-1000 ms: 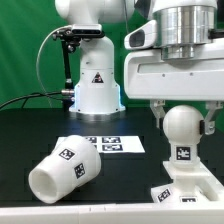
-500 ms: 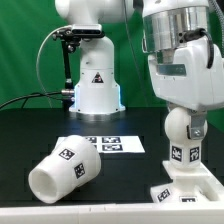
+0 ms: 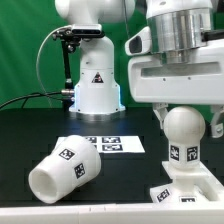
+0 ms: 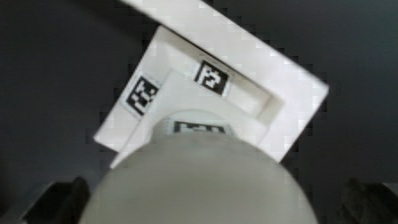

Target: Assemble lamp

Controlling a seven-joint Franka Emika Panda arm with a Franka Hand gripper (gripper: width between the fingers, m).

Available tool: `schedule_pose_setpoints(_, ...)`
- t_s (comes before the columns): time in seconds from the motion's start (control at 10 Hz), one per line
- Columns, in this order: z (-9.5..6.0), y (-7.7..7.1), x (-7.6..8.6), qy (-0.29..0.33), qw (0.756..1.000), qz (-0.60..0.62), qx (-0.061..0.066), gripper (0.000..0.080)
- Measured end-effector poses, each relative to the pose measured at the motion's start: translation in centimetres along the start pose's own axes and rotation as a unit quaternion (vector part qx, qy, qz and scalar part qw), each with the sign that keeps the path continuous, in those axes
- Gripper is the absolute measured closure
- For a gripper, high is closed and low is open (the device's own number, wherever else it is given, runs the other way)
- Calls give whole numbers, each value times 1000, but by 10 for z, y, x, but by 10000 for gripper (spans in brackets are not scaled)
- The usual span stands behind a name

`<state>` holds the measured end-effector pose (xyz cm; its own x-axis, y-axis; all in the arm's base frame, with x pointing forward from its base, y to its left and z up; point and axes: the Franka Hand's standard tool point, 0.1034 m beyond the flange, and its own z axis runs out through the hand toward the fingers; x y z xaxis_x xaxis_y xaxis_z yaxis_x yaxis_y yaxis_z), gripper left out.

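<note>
Large tapered matte-white shade (image 3: 62, 170) lies sideways on black worktop (image 3: 20, 135), well apart from the base. Blocky white square base (image 3: 192, 187) carries round-headed white bulb (image 3: 183, 128) upright. Claw (image 3: 187, 118) stands spread, flanking the bulb head; bulb judged light, rigid, slippery: grip across its widest girth.

No words, brands or numbers can be read; the only markings are one warning triangle and several coded squares.
The robot pedestal (image 3: 97, 95) at the worktop's far edge bears a triangle sticker (image 3: 97, 79), its symbol too small to make out. Black-and-white square tags (image 3: 68, 153) stand on the shade (image 3: 55, 175) lying toward the near edge, on the stem of the bulb (image 3: 183, 125), on the base (image 3: 200, 188) at the near corner on the exterior view's right, and on the marker board (image 3: 105, 143) mid-worktop. The wrist view shows two tags on the base and one on the bulb's stem, all blurred.
</note>
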<state>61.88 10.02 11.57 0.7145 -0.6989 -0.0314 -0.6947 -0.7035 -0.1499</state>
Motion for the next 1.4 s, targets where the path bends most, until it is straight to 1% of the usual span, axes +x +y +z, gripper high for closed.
schedule_pose_setpoints(0.4, 1, 1, 2, 3, 996, -93, -1, 101)
schedule_pose_setpoints(0.5, -1, 0, 2, 12, 982, -190, -13, 101)
schedule_pose_setpoints(0.6, -3, -1, 3, 18, 959, -283, -24, 101)
schedule_pose_setpoints(0.7, -3, -1, 5, 17, 924, -381, -32, 101)
schedule_pose_setpoints(0.8, -3, 0, 6, 13, 891, -451, -41, 101)
schedule_pose_setpoints(0.9, -3, 1, 6, 13, 886, -462, -42, 101)
schedule_pose_setpoints(1.0, -3, 1, 7, 14, 886, -461, -42, 232)
schedule_pose_setpoints(1.1, -3, 1, 7, 14, 892, -450, -42, 232)
schedule_pose_setpoints(1.3, -3, 1, 7, 15, 894, -445, -41, 226)
schedule_pose_setpoints(1.4, -3, -1, 7, 28, 931, -363, -38, 226)
